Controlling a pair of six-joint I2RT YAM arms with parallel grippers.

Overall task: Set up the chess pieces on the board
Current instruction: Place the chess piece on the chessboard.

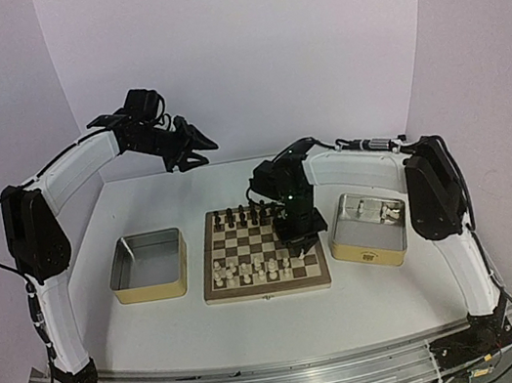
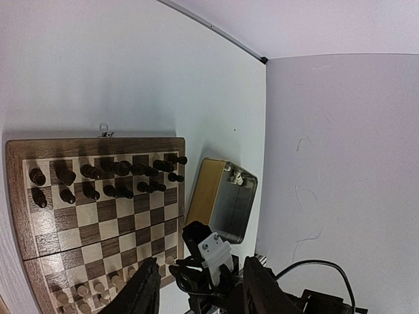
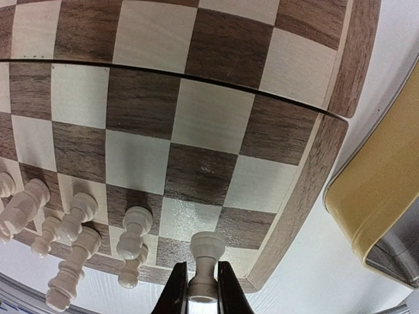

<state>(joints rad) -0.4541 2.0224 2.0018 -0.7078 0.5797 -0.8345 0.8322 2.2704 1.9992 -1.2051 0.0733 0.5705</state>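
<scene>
Table (image 1: 260, 325), white, w/ both arm bases bolted at near edge. L arm (image 1: 66, 180) raised high over far-left part of table, well apart from board. R arm (image 1: 351, 167) bent down over board's right half. Board (image 1: 269, 291) lying flat mid-table btwn two metal tins: L tin (image 1: 151, 290) just beside left rim, R tin (image 1: 366, 253) just beside right rim.

Dark pieces (image 1: 245, 215) standing along two far rows. Cream pieces (image 1: 250, 270) standing on near rows, a few more lying in R tin (image 1: 386, 213).

L gripper (image 1: 202, 153): fingers spread partway, nothing btwn them, grasping nothing.

R gripper (image 3: 201, 291): clamped on one held piece (image 3: 205, 252), cream, upright, pinched near its top. Positioned by near-right corner of board, next to rim. Can't tell whether its base touches the square. Other cream pieces close alongside in R wrist view, some standing in a row toward the near rim.
</scene>
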